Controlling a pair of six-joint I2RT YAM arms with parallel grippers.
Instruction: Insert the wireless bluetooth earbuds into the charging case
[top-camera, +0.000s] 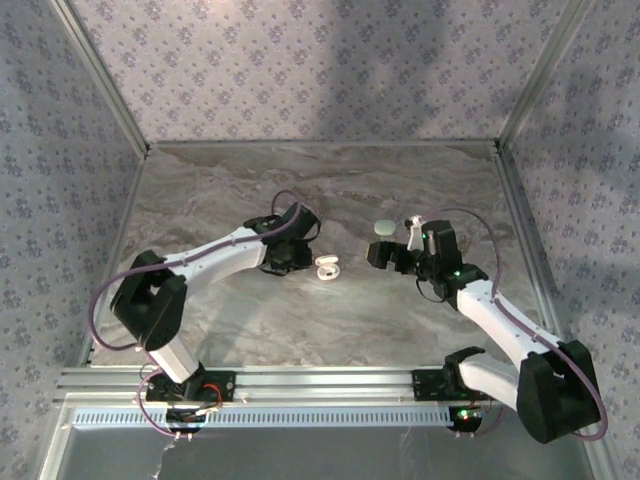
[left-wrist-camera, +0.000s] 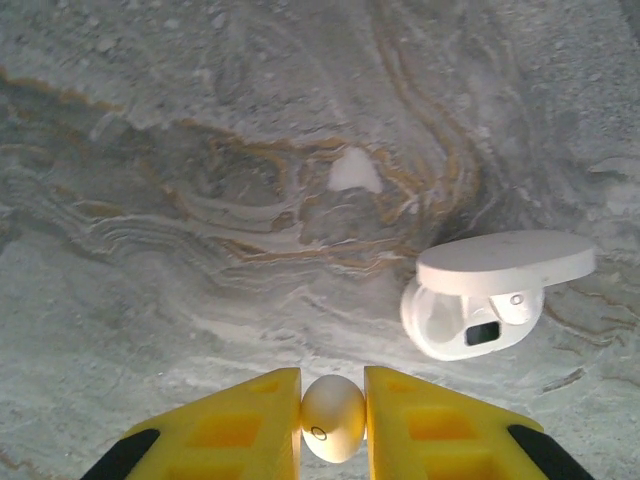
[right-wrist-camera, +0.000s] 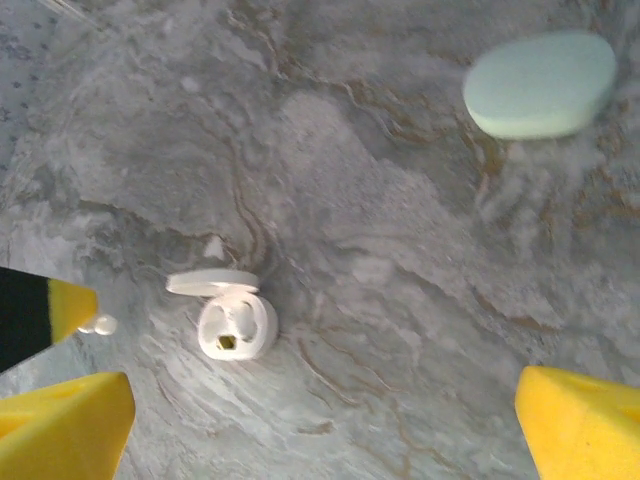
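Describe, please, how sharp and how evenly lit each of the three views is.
Top external: crisp, with broad soft shadows across the wallpapered walls and the marble table clearly lit. Left wrist: the earbud between the left gripper's fingers and the open charging case are sharp. Right wrist: mostly hazy; the pale green case has fuzzy edges, but the right gripper's fingers are sharp.

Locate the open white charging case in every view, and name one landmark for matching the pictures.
Top external: charging case just below and right of picture centre.
Left wrist: case at right of centre, lid raised.
Right wrist: case at lower left, lid open.
Landmark: the pale triangular patch just beyond the lid, seen in both wrist views.
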